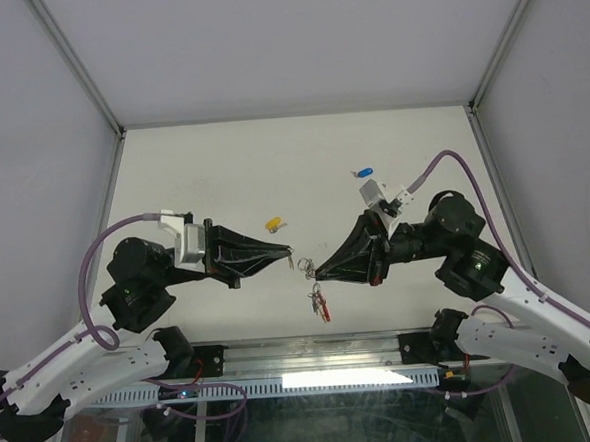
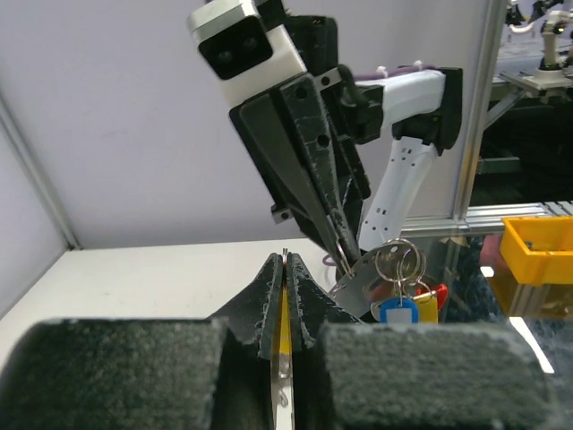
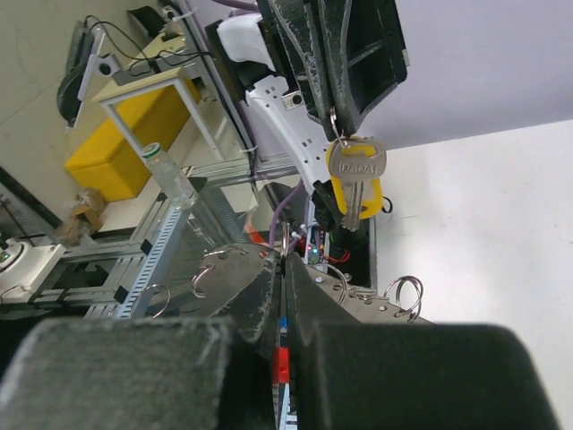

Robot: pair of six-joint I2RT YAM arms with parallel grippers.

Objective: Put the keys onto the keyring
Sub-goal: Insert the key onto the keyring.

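My left gripper [image 1: 289, 251] is shut on a yellow-capped key [image 3: 355, 175], its small ring poking out past the fingertips [image 2: 284, 254]. Facing it tip to tip, a little apart, my right gripper [image 1: 318, 273] is shut on the keyring [image 1: 320, 302], which hangs below with its red strip lowest. In the left wrist view the keyring [image 2: 398, 269] shows a metal plate, rings, a blue and a yellow cap and the red strip [image 2: 439, 294]. A loose yellow key [image 1: 273, 224] lies on the table behind the grippers. A blue key [image 1: 362, 172] lies farther back right.
The white table [image 1: 221, 165] is walled by pale panels on three sides. A metal rail [image 1: 313, 355] runs along its near edge between the arm bases. The right arm's purple cable [image 1: 451, 156] arcs over the back right.
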